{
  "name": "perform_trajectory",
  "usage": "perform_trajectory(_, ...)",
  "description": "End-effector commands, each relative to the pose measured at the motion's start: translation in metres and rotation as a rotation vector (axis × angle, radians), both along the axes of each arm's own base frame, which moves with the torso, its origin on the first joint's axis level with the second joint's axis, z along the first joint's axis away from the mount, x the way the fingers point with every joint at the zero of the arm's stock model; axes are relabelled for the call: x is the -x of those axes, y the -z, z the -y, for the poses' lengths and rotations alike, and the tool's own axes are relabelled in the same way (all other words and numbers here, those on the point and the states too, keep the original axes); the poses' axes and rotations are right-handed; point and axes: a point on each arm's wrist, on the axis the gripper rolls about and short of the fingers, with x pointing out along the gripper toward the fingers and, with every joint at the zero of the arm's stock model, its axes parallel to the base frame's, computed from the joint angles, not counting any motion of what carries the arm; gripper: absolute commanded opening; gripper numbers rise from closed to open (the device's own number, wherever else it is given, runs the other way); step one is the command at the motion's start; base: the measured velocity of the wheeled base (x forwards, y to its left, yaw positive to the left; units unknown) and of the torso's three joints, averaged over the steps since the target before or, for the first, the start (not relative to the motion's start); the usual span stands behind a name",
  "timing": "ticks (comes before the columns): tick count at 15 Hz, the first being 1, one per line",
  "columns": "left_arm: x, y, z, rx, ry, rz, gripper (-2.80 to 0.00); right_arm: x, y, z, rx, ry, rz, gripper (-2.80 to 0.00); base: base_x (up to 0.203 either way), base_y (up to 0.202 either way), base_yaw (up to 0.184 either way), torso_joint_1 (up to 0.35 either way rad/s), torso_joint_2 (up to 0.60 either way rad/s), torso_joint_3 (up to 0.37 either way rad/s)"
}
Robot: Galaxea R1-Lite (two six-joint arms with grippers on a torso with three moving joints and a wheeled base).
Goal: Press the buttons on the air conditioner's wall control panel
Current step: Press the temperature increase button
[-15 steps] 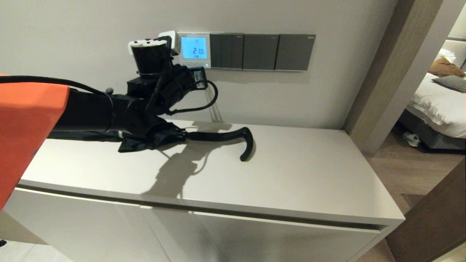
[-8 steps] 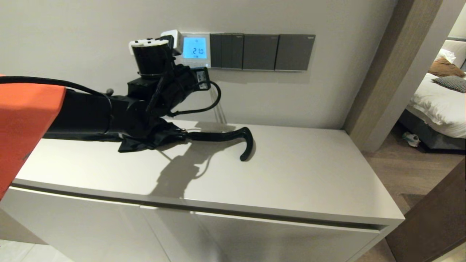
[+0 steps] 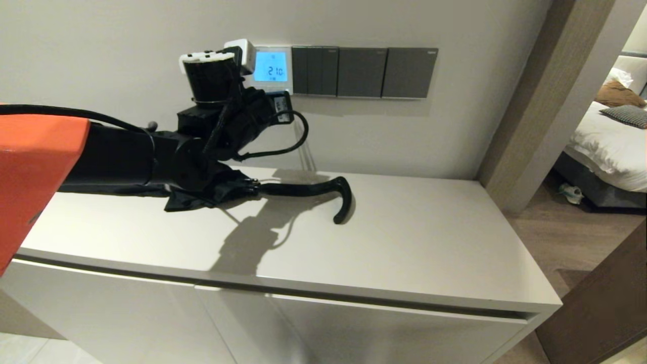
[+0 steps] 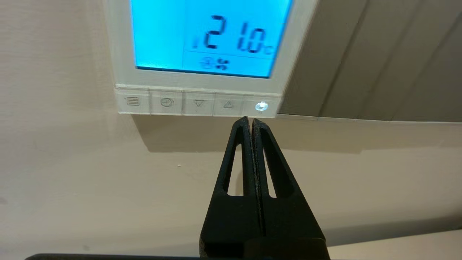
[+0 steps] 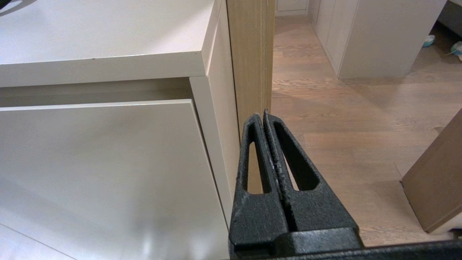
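Observation:
The white wall control panel (image 3: 270, 50) with a glowing blue screen reading 21.0 hangs on the wall; it fills the top of the left wrist view (image 4: 202, 82). Its row of pale buttons (image 4: 198, 104) runs along the bottom strip, with a lit key (image 4: 261, 106) at one end. My left gripper (image 4: 249, 119) is shut and empty. Its tip sits just under the strip's lower edge, between the up-arrow key and the lit key. In the head view my left arm (image 3: 217, 121) reaches to the panel and hides the fingers. My right gripper (image 5: 262, 115) is shut and empty, parked low beside the cabinet's corner.
Dark grey switch plates (image 3: 364, 72) adjoin the panel on its right. A black folded umbrella (image 3: 303, 189) lies on the white cabinet top (image 3: 404, 242) under my left arm. A wooden door frame (image 3: 530, 101) and a bedroom lie to the right.
My left arm has shifted slightly to the right, closer to the panel's bottom strip. The screen reading is unchanged.

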Motion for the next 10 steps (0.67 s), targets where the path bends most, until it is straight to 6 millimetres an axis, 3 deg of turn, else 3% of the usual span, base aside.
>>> perform_trajectory(1, -0.002, 0.002, 0.000, 0.001, -0.002, -0.001, -2.80, 0.000, 0.000, 0.000, 0.000, -0.001, -0.003, -2.80, 0.000, 0.000, 0.000, 0.000, 0.00, 0.000)
perform_trajectory(4, -0.009, 0.011, 0.004, -0.008, -0.007, -0.016, -2.80, 0.000, 0.000, 0.000, 0.000, -0.001, -0.003, -2.80, 0.000, 0.000, 0.000, 0.000, 0.00, 0.000)
perform_trajectory(10, -0.012, 0.006, -0.002, 0.000, -0.020, 0.000, -2.80, 0.000, 0.000, 0.000, 0.000, -0.001, -0.003, -2.80, 0.000, 0.000, 0.000, 0.000, 0.00, 0.000)
